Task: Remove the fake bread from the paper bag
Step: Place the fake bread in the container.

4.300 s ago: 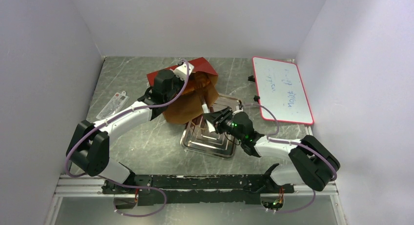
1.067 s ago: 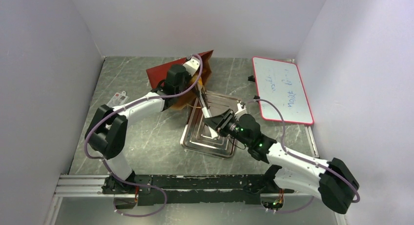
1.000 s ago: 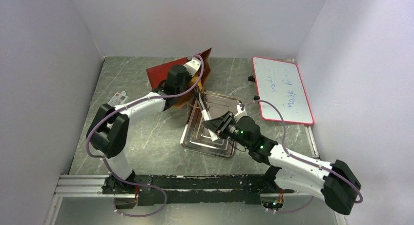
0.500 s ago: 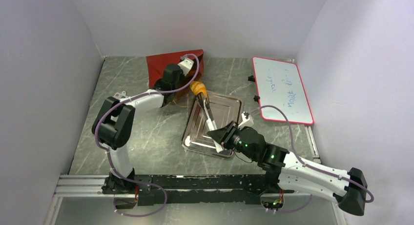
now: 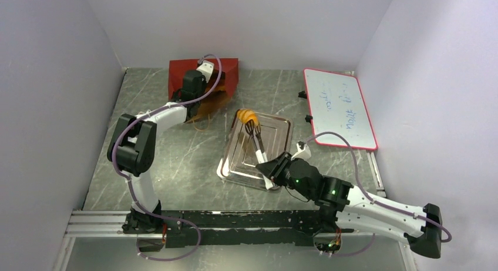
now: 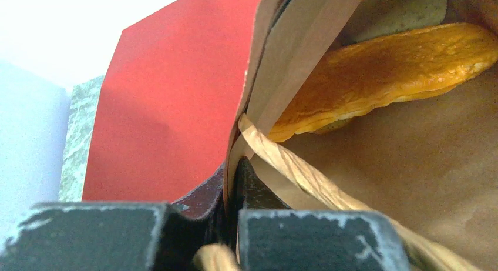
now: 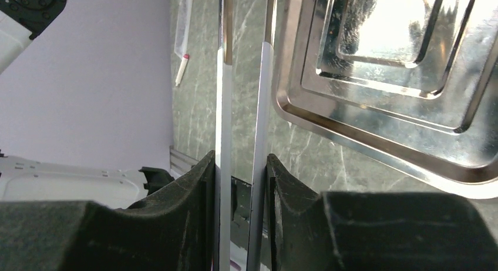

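At far left of the counter [image 5: 176,159], left jaws pinch the bag [image 5: 229,71] rim, a loaf [image 6: 382,71] inside. Right jaws pinch tongs [image 5: 257,143] holding a croissant [image 5: 246,116] at the tray's [image 5: 279,130] far corner.

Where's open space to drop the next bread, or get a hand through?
Free: the tray right half, toward the whiteboard; bare table between tray and left arm; the far strip between bag and whiteboard. Crowded: bag corner, left gripper clamped on its edge; tray's left side, where the right gripper holds tongs, tips at a bread.
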{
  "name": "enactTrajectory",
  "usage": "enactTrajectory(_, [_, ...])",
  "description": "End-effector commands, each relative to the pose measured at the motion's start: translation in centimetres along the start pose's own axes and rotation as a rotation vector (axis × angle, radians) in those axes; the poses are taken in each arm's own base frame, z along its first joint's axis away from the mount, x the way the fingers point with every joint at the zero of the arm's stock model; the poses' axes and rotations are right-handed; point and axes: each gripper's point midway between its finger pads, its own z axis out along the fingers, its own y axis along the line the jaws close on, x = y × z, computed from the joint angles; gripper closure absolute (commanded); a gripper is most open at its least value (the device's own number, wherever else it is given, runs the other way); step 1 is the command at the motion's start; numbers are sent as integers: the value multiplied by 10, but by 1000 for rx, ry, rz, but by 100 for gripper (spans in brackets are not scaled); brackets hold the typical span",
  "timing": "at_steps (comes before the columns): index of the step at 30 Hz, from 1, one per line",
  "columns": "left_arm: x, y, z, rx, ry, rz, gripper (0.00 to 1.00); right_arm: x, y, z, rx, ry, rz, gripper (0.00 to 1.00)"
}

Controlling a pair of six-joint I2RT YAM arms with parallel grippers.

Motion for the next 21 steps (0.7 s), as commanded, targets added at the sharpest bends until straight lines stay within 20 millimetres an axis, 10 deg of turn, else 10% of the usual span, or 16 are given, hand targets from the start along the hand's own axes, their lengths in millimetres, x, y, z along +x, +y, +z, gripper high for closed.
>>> enactTrajectory(1, [-14,15,-2,-37,-12,-63,93,-8,-7,-4,19,-47,46,100])
enactTrajectory(21, [-42,-12,-52,18,-67,-92,93,0,-39,20,37,-27,151,100])
